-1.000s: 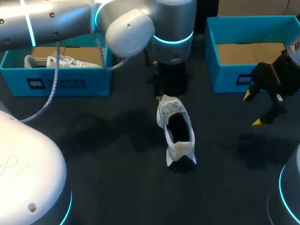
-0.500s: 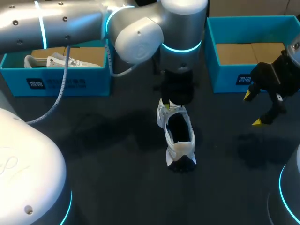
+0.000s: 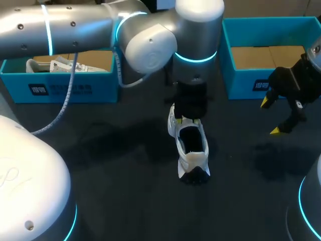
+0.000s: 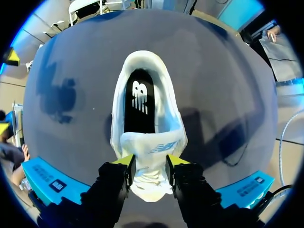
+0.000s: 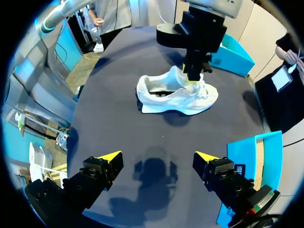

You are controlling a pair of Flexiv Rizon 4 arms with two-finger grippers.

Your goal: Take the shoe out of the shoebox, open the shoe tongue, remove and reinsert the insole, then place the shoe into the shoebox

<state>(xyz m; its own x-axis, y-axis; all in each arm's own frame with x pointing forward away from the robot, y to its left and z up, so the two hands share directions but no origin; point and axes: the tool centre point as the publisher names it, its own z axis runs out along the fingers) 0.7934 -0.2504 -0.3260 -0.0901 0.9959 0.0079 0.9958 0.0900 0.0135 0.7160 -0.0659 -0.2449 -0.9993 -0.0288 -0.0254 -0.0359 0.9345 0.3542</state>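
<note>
Lowering onto the white mesh sneaker (image 3: 189,145) mid-way across the dark table (image 3: 125,201), your left hand (image 4: 149,160) now has its part-open fingers either side of its white fabric tongue (image 4: 151,148). You can start tongue-opening; your right hand (image 5: 157,156) hangs spread, well apart.

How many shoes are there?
2. One white shoe stands mid-table, its tongue between the left pincer's part-open fingers. The other shoe lies in the blue box at left, partly covered by the left arm, so more may hide.
</note>
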